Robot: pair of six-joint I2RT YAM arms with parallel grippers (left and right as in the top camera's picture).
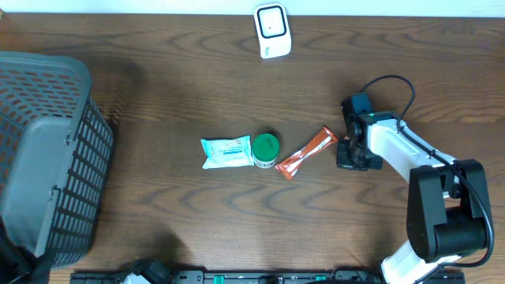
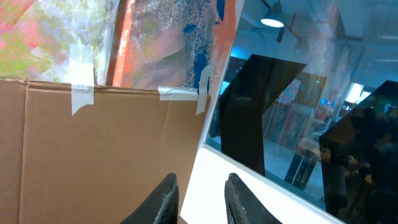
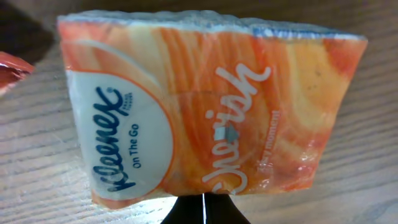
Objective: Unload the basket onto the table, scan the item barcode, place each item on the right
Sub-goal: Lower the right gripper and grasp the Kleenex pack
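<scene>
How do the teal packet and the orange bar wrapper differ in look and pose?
Colour: the teal packet is white and teal; the orange bar wrapper is orange-red. Shape: the packet is broad, the wrapper long and narrow. Pose: the packet lies almost level in the overhead view, the wrapper slants. Both lie on the table beside the green-lidded jar.

Wood table point(image 1: 158, 237): grey basket point(image 1: 47, 158) left, white scanner point(image 1: 273, 30), teal packet point(image 1: 226, 152), green tub point(image 1: 265, 148), orange wrapper point(image 1: 306, 153).
</scene>
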